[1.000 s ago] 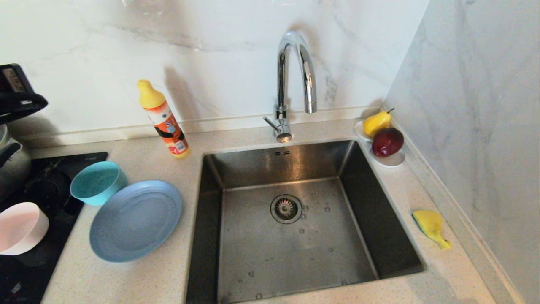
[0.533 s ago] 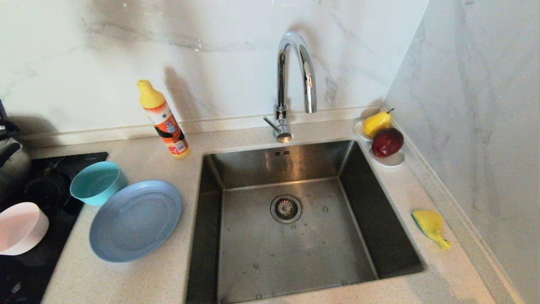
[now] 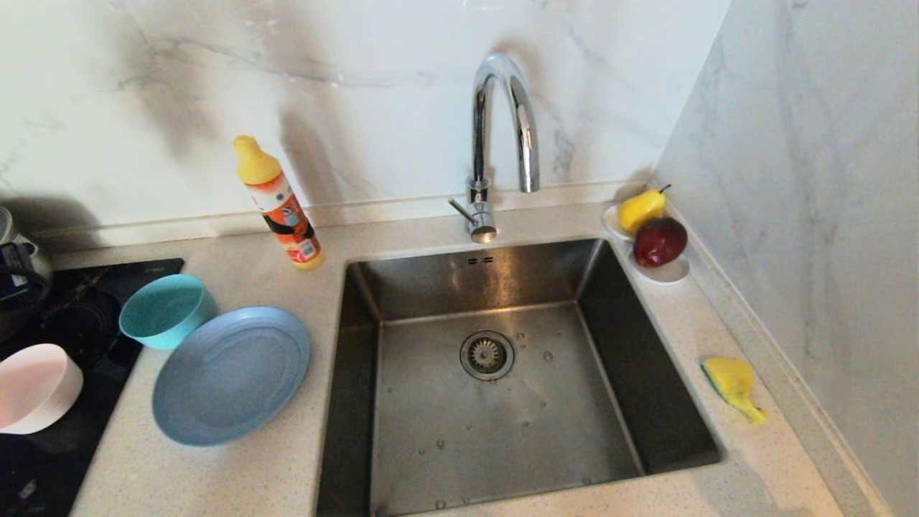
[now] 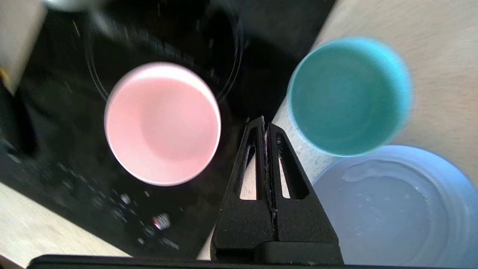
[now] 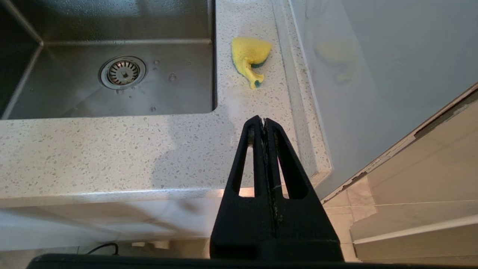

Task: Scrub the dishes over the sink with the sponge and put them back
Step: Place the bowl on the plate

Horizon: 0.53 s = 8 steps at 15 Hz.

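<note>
Head view shows the sink (image 3: 488, 402) empty; plate (image 3: 230, 373) and teal bowl (image 3: 165, 310) sit left on the counter, pink bowl on the black cooktop, sponge (image 3: 732, 384) right. Left hand (image 4: 266, 129) hovers closed above the bowls; right hand (image 5: 263, 123) closed, empty. Nothing looks scrubbed yet.

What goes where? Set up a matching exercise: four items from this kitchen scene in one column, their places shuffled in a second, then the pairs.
Items
1. sponge
2. pink bowl
3. blue plate
4. pear

Places
A. on the black cooktop
B. on the counter left of the sink, beside the teal bowl
C. on the white saucer with the apple
D. on the counter right of the sink

Pairs: 1-D, 2-A, 3-B, 4-C
</note>
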Tool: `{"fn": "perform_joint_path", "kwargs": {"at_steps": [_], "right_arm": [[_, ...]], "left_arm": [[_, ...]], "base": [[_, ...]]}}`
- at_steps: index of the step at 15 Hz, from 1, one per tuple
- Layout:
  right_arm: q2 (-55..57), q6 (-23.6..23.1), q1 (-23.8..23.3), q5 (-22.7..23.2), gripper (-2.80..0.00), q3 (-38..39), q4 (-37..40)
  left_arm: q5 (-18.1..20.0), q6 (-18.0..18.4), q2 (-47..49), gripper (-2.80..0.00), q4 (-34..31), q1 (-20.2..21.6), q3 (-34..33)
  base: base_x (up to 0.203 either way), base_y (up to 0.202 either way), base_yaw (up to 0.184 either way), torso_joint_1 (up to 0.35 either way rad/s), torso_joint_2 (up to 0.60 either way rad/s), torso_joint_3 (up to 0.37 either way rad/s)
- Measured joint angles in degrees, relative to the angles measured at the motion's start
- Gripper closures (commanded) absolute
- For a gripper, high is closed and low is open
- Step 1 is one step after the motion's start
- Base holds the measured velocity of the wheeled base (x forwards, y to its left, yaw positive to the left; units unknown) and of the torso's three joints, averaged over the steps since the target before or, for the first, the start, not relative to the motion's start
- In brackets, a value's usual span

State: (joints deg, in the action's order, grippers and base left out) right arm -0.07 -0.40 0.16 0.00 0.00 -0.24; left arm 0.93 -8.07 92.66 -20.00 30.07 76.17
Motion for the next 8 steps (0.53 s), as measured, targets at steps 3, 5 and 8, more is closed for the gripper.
{"fn": "perform_joint_path", "kwargs": {"at_steps": [3, 5, 8], "right_arm": [[0.00, 0.02, 0.00, 0.00, 0.00, 0.00, 0.02], [0.00, -0.01, 0.00, 0.00, 0.00, 0.00, 0.02], [0.00, 0.00, 0.00, 0.00, 0.00, 0.00, 0.02]], "left_arm": [[0.20, -2.64, 2.86, 0.00, -1.90, 0.55, 0.24], [0.57, -3.24, 4.36, 0.00, -2.88, 0.98, 0.81], [3.07, -4.17, 6.69, 0.00, -5.80, 3.06, 3.79]], "base": [[0.000, 0.000, 0.000, 0.000, 0.00, 0.000], [0.000, 0.000, 0.000, 0.000, 0.00, 0.000], [0.000, 0.000, 0.000, 0.000, 0.00, 0.000]]}}
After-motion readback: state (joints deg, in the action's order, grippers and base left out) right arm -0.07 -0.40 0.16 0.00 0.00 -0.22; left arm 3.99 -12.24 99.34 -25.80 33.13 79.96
